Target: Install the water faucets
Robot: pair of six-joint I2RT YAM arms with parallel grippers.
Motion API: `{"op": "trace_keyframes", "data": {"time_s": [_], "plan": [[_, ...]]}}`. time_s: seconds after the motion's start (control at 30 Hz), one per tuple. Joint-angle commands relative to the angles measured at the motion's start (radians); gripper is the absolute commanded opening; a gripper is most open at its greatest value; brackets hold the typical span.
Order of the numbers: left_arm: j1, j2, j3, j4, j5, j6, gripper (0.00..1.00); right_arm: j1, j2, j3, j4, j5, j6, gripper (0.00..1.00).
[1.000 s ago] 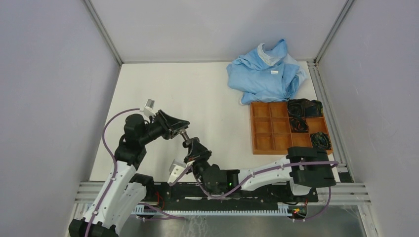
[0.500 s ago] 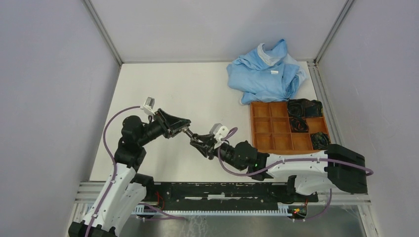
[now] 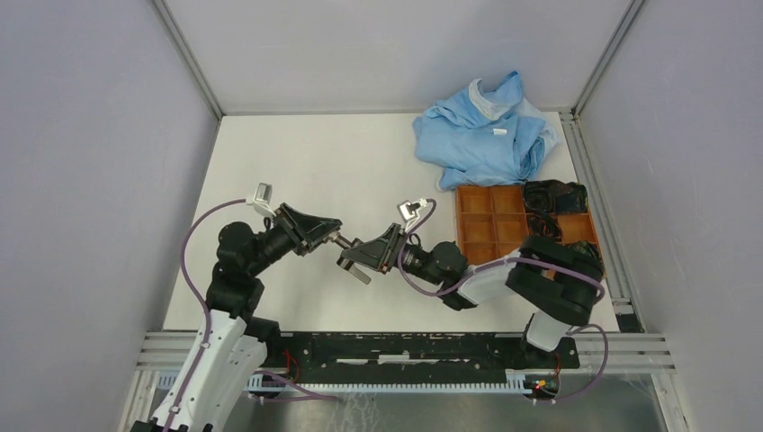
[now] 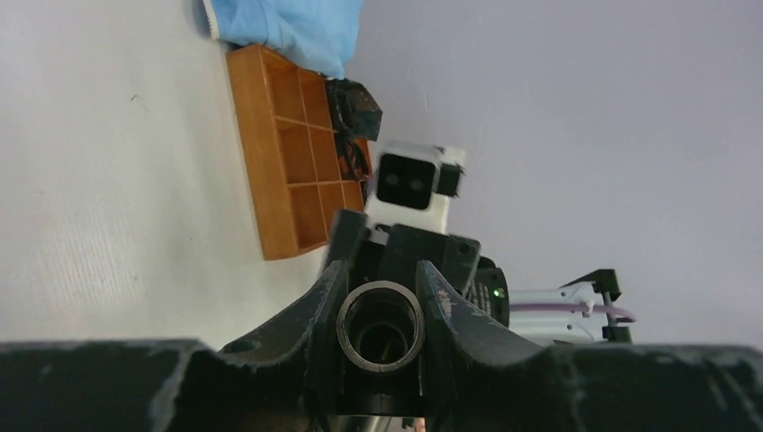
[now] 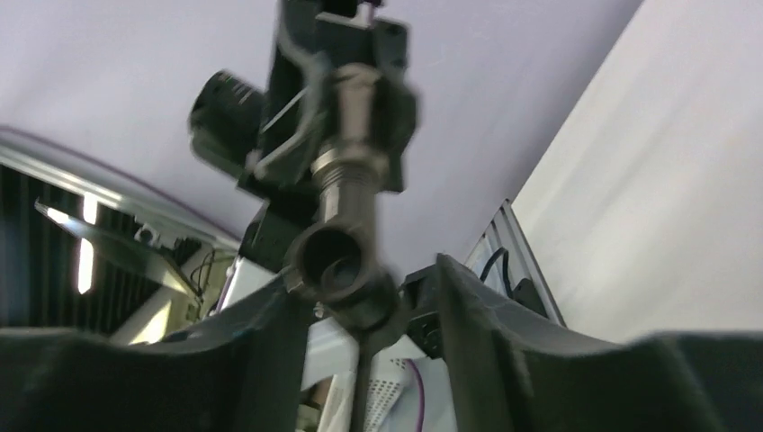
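Observation:
My left gripper (image 3: 329,236) is shut on a dark grey metal faucet fitting (image 3: 344,243) and holds it in the air over the table's near middle. In the left wrist view its round open end (image 4: 381,326) sits clamped between my fingers (image 4: 315,315). My right gripper (image 3: 358,262) faces the left one, open, with its fingers either side of the fitting's far end. In the right wrist view the fitting (image 5: 346,216) shows a collared stem and a round open end, close to the left finger (image 5: 270,351), with a gap to the other. I cannot pick out a second separate piece.
A wooden compartment tray (image 3: 490,236) stands at the right, with black cables (image 3: 551,200) in its right-hand cells. A crumpled blue cloth (image 3: 481,135) lies behind it. Aluminium rails (image 3: 405,346) run along the near edge. Grey walls close in both sides.
My right arm swung from below the fitting round to its right side, and the wrist rolled. Its open fingers now straddle the fitting's end. My left arm has kept its grip and barely moved.

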Motion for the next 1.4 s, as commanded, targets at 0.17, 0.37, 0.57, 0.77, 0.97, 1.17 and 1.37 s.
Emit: {"op": "trace_keyframes", "data": {"time_s": [0.17,0.37,0.57,0.77,0.97,1.17,1.37], "plan": [[-0.012,-0.067,0.026,-0.076,-0.061,0.08,0.02,-0.056,-0.088,-0.116,0.24,-0.066,0.226,0.98],[-0.012,-0.015,0.063,-0.1,-0.07,0.091,0.02,-0.092,-0.461,-0.108,-0.549,-0.033,-0.295,0.98],[-0.012,0.051,0.107,-0.165,-0.072,0.112,0.02,0.124,-0.636,0.164,-1.265,0.476,-1.086,0.98],[-0.012,0.092,0.109,-0.174,-0.066,0.101,0.02,0.397,-0.597,0.212,-1.293,0.851,-1.648,0.98],[-0.012,0.102,0.102,-0.193,-0.073,0.096,0.02,0.621,-0.423,0.174,-0.993,1.137,-2.116,0.98],[-0.012,0.116,0.116,-0.197,-0.067,0.101,0.02,0.662,-0.214,0.114,-0.558,1.149,-2.498,0.98],[-0.012,0.122,0.114,-0.198,-0.055,0.106,0.02,0.61,0.022,0.138,-0.179,1.098,-2.753,0.98]]}}
